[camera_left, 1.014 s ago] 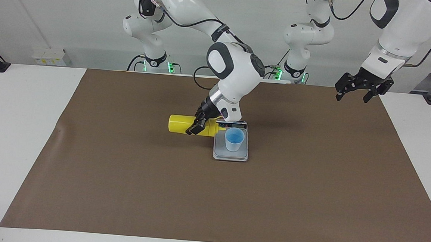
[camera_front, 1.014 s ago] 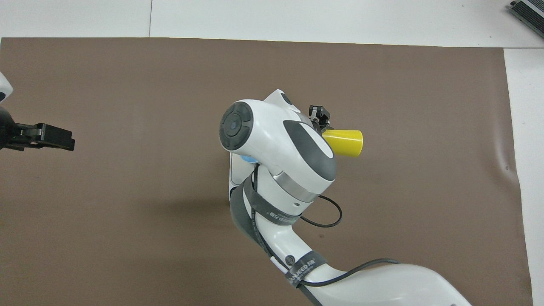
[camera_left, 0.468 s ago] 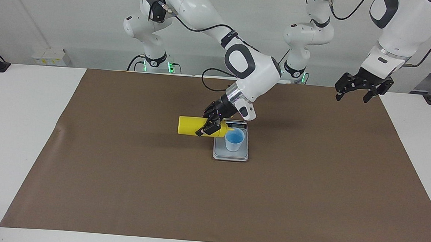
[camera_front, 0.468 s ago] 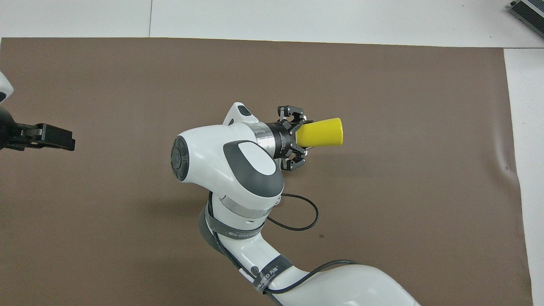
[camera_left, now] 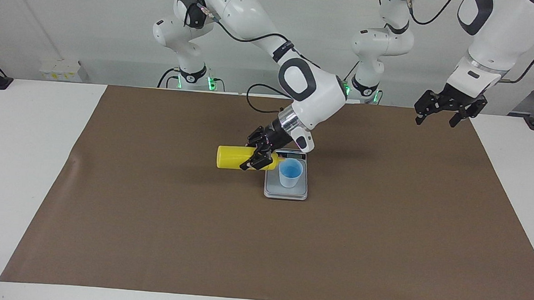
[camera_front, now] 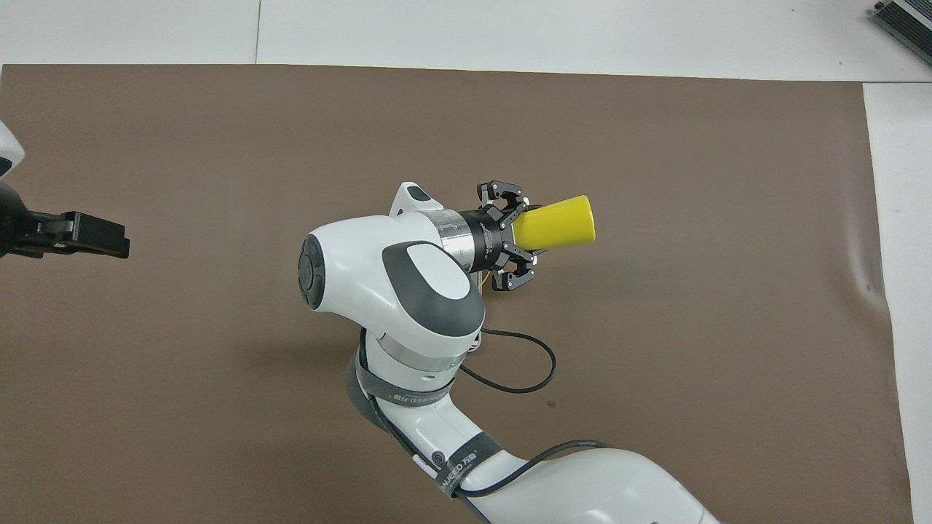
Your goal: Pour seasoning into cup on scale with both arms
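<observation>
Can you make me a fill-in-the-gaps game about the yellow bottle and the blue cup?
1. The right gripper holds the yellow ____ tipped on its side.
2. The blue cup stands on the ____.
3. The bottle's nozzle points toward the ____.
4. The left gripper waits in the air, holding ____.

Missing words: bottle; scale; cup; nothing

— Where am I working?
— A robotics lab: my two white arms (camera_left: 238, 9) bolted at a white table's (camera_left: 25, 154) edge, brown mat (camera_left: 150, 231) across it, bare white wall (camera_left: 94, 19), black cables (camera_front: 510, 364).
</observation>
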